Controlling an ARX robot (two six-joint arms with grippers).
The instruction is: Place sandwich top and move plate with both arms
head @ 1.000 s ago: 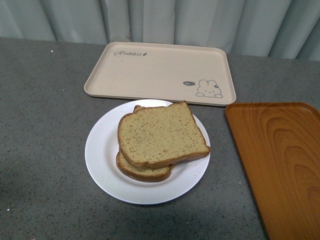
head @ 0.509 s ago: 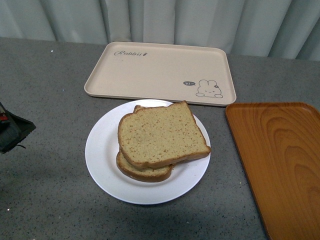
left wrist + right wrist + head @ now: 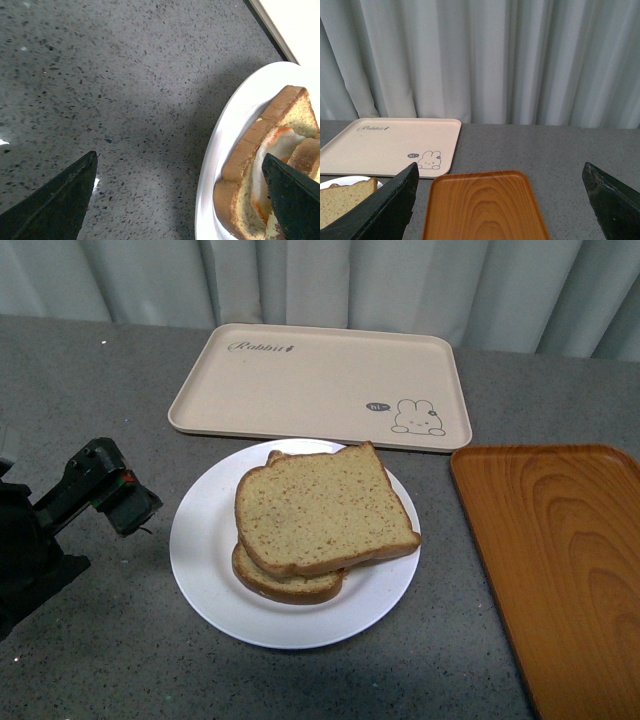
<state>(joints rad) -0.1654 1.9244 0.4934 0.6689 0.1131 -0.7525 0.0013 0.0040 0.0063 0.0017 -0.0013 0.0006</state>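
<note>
The sandwich top (image 3: 322, 508), a plain tan slice with a brown crust, lies skewed on the egg-bearing slice (image 3: 285, 585). Both rest on the white plate (image 3: 205, 540) at the table's middle. My left gripper (image 3: 118, 490) is open just left of the plate's rim, close above the table. In the left wrist view the left gripper (image 3: 179, 156) is outside the plate's rim (image 3: 212, 165). One finger stands over bare table, the other only lines up with the egg slice (image 3: 250, 150). The right gripper (image 3: 500, 165) is open, high over the wood-grain tray, holding nothing. It does not show in the front view.
A beige rabbit-print tray (image 3: 310, 380) lies behind the plate. An orange-brown wood-grain tray (image 3: 560, 560) sits to its right, running off the front edge of view. Grey speckled tabletop (image 3: 90, 370) surrounds them; a pale curtain (image 3: 485, 55) hangs behind.
My left arm has come in from the left edge and moved right toward the plate's rim. The bread, plate and trays have not moved.
</note>
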